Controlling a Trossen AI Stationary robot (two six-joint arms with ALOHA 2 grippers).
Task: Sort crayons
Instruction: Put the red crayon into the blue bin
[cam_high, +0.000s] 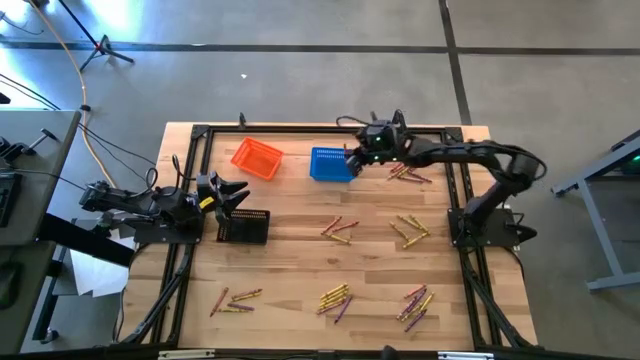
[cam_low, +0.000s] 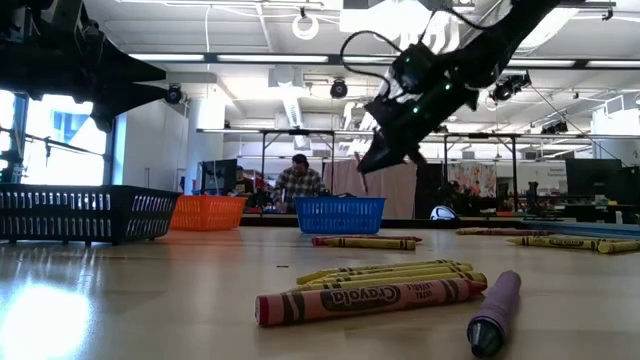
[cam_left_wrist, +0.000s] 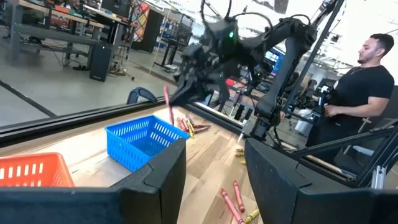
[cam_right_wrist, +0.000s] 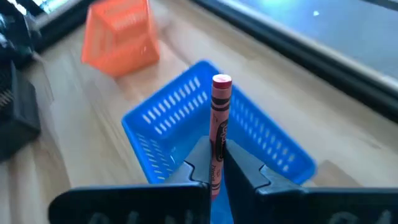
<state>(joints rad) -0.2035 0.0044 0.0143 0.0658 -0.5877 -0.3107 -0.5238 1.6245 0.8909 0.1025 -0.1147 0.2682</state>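
Note:
My right gripper (cam_high: 352, 160) hangs over the right rim of the blue mesh basket (cam_high: 329, 164), shut on a red crayon (cam_right_wrist: 219, 118). In the left wrist view the crayon (cam_left_wrist: 168, 107) sticks down out of the gripper above the blue basket (cam_left_wrist: 144, 140). Loose crayons lie flat on the wooden table in several small heaps (cam_high: 338, 229) (cam_high: 410, 229) (cam_high: 335, 298). At the table's left my left gripper (cam_high: 236, 192) waits open beside the black basket (cam_high: 244, 226). My right gripper pinches the red crayon between its two fingers, on the part of the stick (cam_right_wrist: 216, 148) nearer its hidden end. The fingers slant down from the table's right. The crayon is lifted clear, and its free end (cam_right_wrist: 221, 81) reaches past the fingertips over the blue basket.
An orange basket (cam_high: 257, 158) stands left of the blue one at the far edge. More crayons lie right of the blue basket (cam_high: 410, 173) and near the front edge (cam_high: 416, 306) (cam_high: 235, 299). A black frame (cam_high: 300, 128) borders the table. A person (cam_left_wrist: 364, 93) stands beyond it.

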